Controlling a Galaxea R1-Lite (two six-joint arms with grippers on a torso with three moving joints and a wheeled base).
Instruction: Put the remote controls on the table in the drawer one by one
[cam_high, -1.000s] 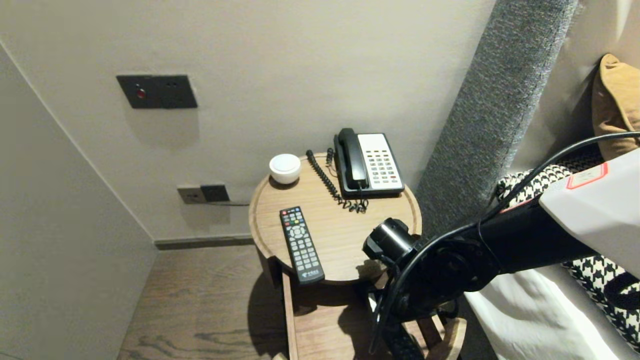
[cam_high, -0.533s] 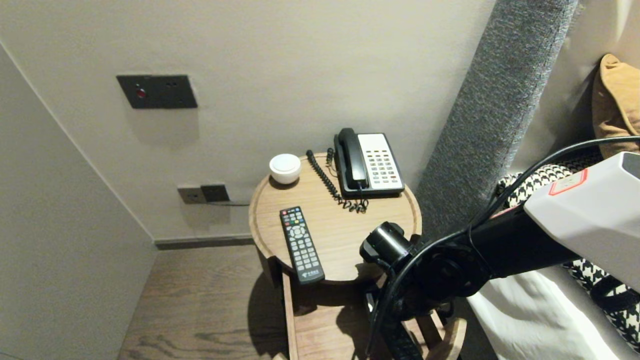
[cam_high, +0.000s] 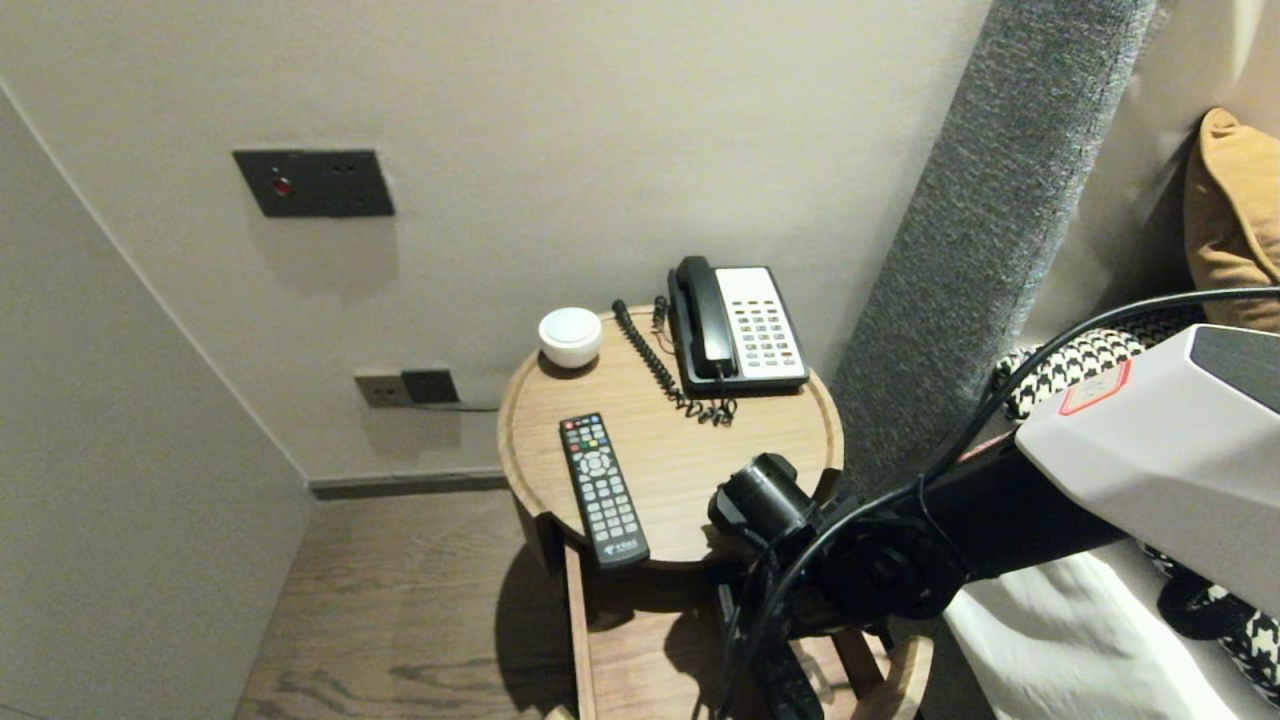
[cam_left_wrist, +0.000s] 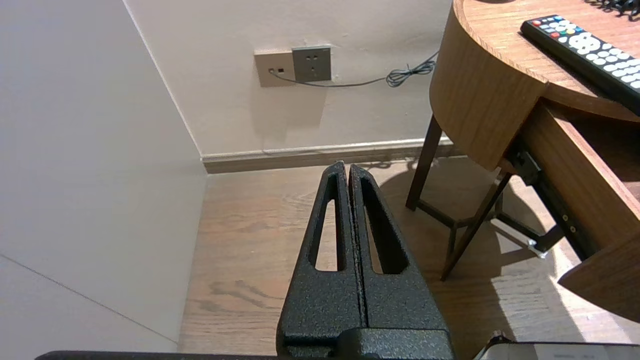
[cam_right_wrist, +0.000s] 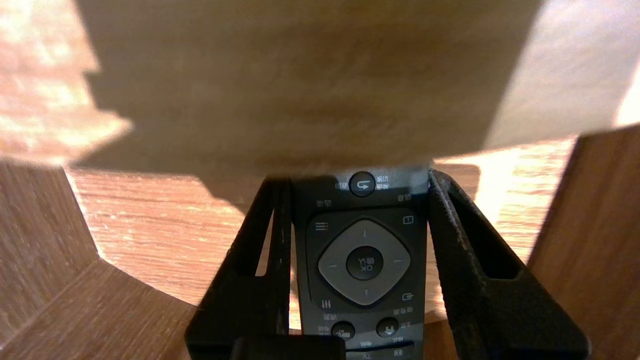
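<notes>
My right gripper is shut on a black remote with a grey four-way pad, one finger against each long side. It hangs low inside the open drawer of a round wooden bedside table, and the remote's far end reaches under the blurred tan edge of the table top. In the head view the right arm reaches down over the drawer and hides the gripper. My left gripper is shut and empty, parked above the wooden floor to the left of the table.
On the table top lie a second remote with coloured buttons, a black-and-white telephone with its coiled cord, and a small white round object. Walls close in behind and to the left. A bed with white sheets stands to the right.
The right arm has swung a little to the left and lower over the drawer, still holding the black remote. The left arm has not moved.
</notes>
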